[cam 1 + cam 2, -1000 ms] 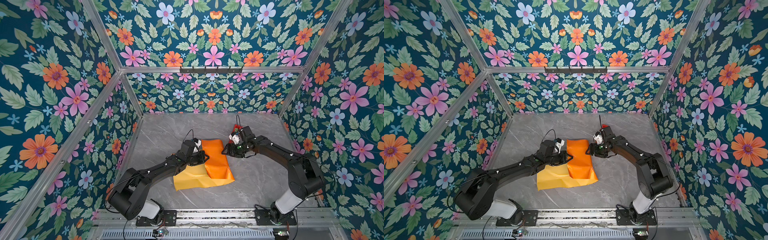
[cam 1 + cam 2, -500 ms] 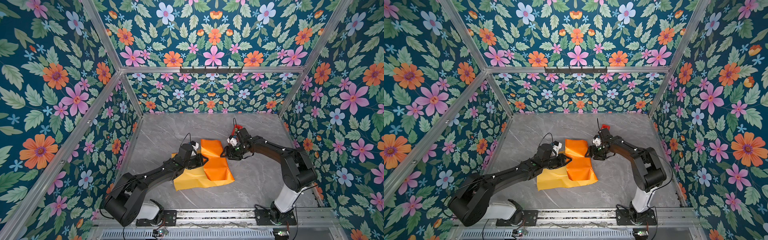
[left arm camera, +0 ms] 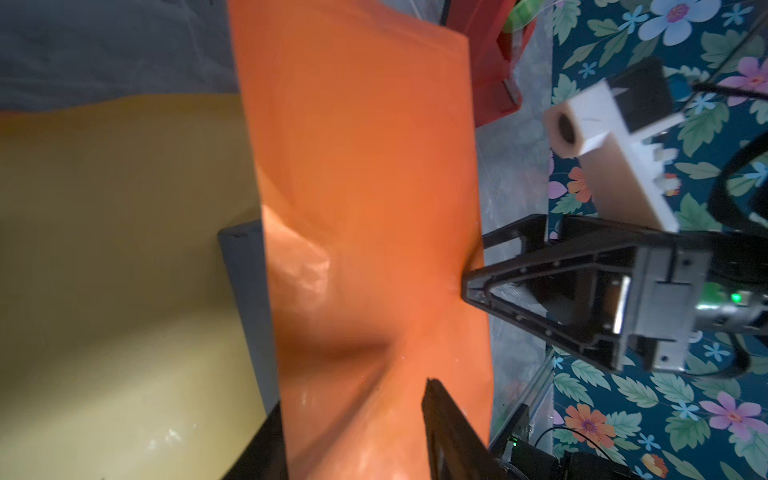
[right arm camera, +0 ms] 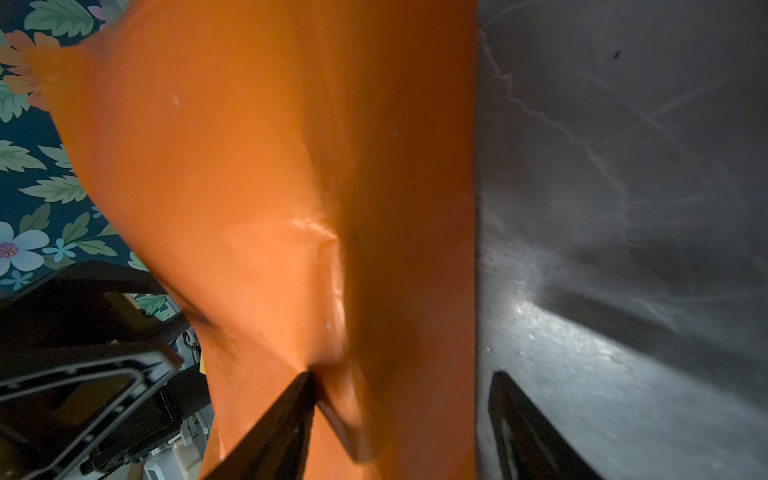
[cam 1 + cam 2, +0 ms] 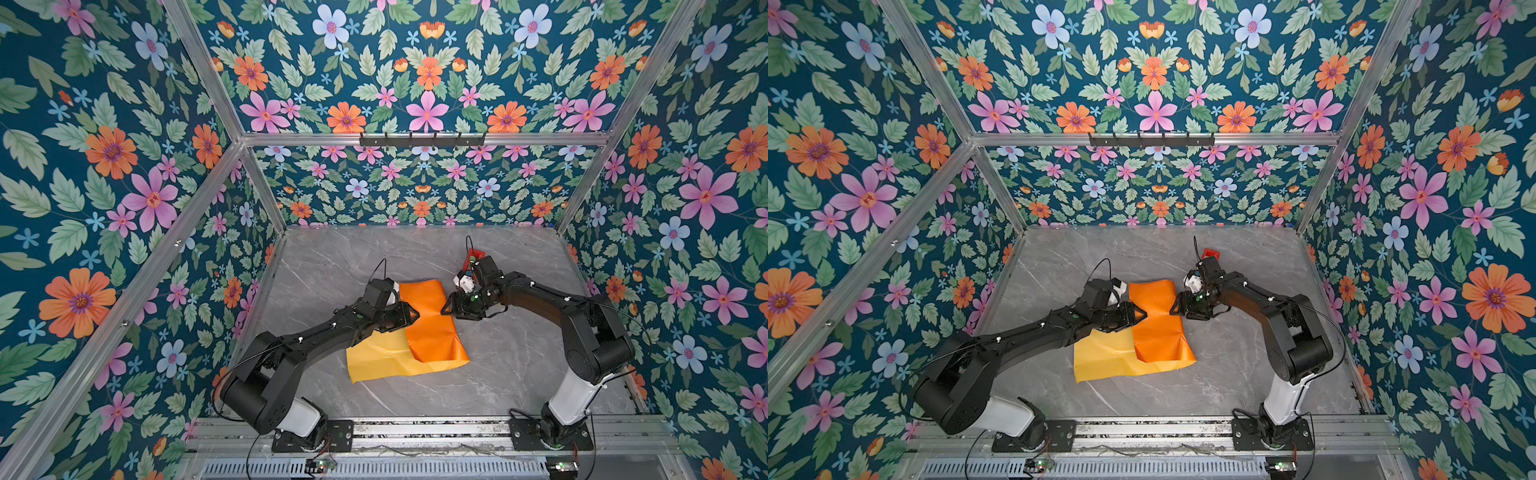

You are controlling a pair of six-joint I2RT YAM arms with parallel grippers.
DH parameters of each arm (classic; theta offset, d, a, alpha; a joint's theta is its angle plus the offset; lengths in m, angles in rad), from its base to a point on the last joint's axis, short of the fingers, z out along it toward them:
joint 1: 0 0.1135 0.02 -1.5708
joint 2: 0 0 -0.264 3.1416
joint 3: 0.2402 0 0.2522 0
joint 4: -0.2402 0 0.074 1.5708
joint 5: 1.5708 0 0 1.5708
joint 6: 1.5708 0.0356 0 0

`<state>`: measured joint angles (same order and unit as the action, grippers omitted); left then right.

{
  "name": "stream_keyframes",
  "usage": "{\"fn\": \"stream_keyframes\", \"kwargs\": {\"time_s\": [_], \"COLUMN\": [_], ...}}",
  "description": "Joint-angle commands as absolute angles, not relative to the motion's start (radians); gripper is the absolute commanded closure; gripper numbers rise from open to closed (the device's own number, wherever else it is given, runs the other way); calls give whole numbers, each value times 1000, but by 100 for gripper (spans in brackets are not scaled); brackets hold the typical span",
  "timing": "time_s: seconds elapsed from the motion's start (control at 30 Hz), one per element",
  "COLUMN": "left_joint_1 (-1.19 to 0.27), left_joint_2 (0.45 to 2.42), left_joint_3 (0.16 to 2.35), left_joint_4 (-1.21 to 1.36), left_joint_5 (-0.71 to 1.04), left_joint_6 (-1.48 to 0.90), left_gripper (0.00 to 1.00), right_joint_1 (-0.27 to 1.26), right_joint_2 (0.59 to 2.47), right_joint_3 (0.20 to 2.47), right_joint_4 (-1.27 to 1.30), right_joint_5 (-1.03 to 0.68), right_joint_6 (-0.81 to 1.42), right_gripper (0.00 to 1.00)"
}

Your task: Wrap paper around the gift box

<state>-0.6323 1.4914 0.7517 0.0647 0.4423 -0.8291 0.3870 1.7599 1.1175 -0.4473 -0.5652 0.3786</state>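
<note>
The paper (image 5: 428,328) lies mid-table, its glossy orange flap folded over the duller yellow side (image 5: 378,357). It hides the gift box in both top views. In the left wrist view a grey-blue edge of the box (image 3: 245,291) shows beside the flap. My left gripper (image 5: 411,316) (image 3: 353,415) is open at the flap's left edge, one finger under the flap and one over it. My right gripper (image 5: 446,309) (image 4: 401,374) is open at the right edge. One of its fingertips (image 4: 305,380) dents the paper; the other finger is over bare table.
A red tape dispenser (image 5: 473,254) (image 5: 1210,252) stands just behind the right wrist. The grey marble table (image 5: 519,374) is ringed by floral walls, with an aluminium rail along the front.
My left gripper has gone from shut to open, letting go of the orange flap. The right gripper has edged in against the flap's right edge, and the flap is now pinched in at its middle.
</note>
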Motion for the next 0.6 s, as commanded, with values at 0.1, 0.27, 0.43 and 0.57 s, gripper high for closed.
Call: {"fn": "stream_keyframes", "kwargs": {"time_s": [0.1, 0.27, 0.43, 0.57], "left_joint_1": [-641, -617, -604, -603], "left_joint_2": [1530, 1556, 1571, 1570], "left_joint_3": [748, 740, 717, 697], "left_joint_4": [53, 15, 14, 26], "left_joint_5": [506, 523, 533, 528], "left_joint_6": [-817, -765, -740, -738], "left_gripper": [69, 76, 81, 83], "right_joint_1": [388, 388, 384, 364], "right_joint_2": [1722, 1667, 1599, 1585], "right_joint_3": [1070, 993, 977, 991], "right_joint_4": [-475, -409, -404, -408], "right_joint_5": [-531, -562, -533, -555], "right_joint_6": [398, 477, 505, 513], "right_gripper": [33, 33, 31, 30]}}
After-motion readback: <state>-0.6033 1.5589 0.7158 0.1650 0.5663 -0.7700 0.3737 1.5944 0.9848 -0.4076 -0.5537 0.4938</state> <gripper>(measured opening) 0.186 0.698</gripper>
